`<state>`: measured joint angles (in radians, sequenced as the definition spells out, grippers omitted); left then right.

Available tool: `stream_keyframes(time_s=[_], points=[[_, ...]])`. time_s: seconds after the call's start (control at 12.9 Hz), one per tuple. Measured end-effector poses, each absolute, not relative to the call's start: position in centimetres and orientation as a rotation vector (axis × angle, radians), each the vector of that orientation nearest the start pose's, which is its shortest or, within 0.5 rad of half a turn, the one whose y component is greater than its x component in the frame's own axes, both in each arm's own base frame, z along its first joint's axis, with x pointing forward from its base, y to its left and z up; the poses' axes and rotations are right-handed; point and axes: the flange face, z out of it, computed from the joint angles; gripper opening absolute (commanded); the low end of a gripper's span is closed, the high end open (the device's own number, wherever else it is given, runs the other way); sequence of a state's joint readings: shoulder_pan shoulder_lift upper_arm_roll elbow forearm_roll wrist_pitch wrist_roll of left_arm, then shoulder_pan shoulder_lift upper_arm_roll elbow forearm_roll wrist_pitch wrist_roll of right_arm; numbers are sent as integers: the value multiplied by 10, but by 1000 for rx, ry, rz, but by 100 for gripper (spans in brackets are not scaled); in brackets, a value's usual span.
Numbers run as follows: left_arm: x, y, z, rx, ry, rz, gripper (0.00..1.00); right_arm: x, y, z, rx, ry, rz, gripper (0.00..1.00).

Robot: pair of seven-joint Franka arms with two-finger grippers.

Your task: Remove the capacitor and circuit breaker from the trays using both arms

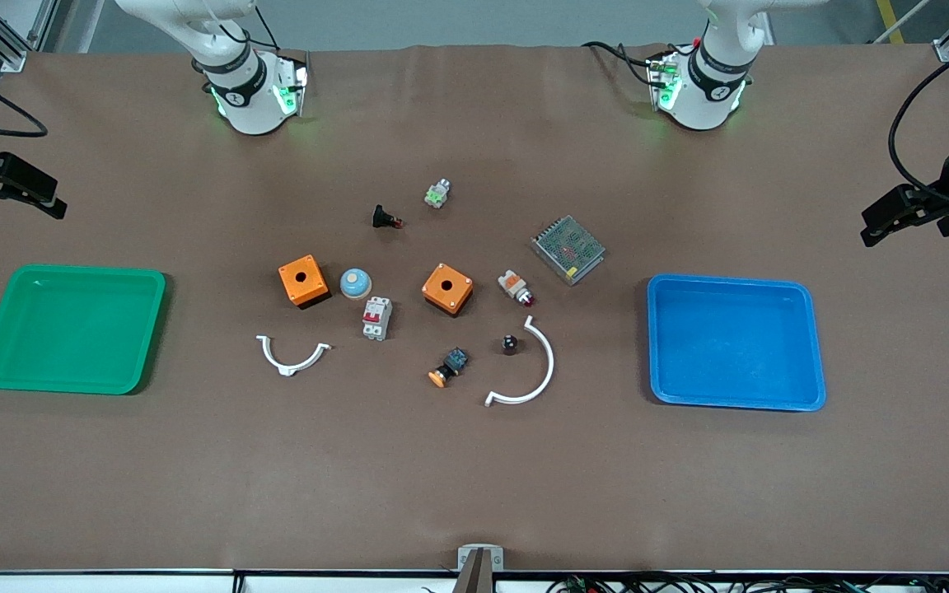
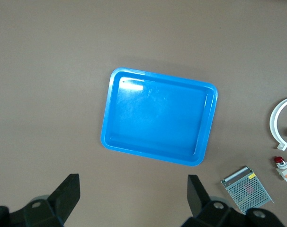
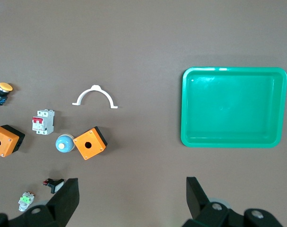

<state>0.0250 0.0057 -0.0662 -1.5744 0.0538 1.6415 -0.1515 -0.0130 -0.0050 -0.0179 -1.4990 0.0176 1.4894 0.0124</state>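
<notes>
Both trays are found empty: the green tray (image 1: pixel 71 328) at the right arm's end of the bench (image 1: pixel 474 478) and the blue tray (image 1: pixel 734 342) at the left arm's end hold no parts. The 2 task parts already lie on the bare bench between the trays. The circuit breaker (image 1: pixel 376 318) lies flat just beside a blue-domed button (image 1: pixel 355 283), between 2 orange boxes (image 1: pixel 303 280) and a little nearer the front camera than them. The capacitor (image 1: pixel 509 343) stands inside the curve of the larger white arc bracket (image 1: pixel 528 371), close to it but apart, and nearer the front camera than the red-tipped indicator (image 1: pixel 515 287). Judged against the task as worded, the removal is either finished or not applicable, as nothing remains in a tray to lift out; any further move would call first for confirming which part each arm is meant to handle. The left gripper (image 2: pixel 133 198) hangs over the bench beside the blue tray, jaws spread wide, holding and touching nothing. The right gripper (image 3: pixel 132 198) hangs over the bench between the green tray and the cluster of parts, jaws likewise fully apart and empty. Both arms appear to wait, drawn out to the ends of the bench.
</notes>
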Motion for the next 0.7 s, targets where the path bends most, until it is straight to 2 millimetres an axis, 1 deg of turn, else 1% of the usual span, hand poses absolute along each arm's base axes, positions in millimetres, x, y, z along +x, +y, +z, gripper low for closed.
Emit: stream_keyframes(time_s=[0.39, 0.7], points=[[563, -25, 625, -3090, -145, -99, 100, 545, -15, 653, -3123, 66, 8, 100], [557, -25, 635, -3088, -144, -84, 100, 546, -15, 651, -3123, 66, 14, 100]])
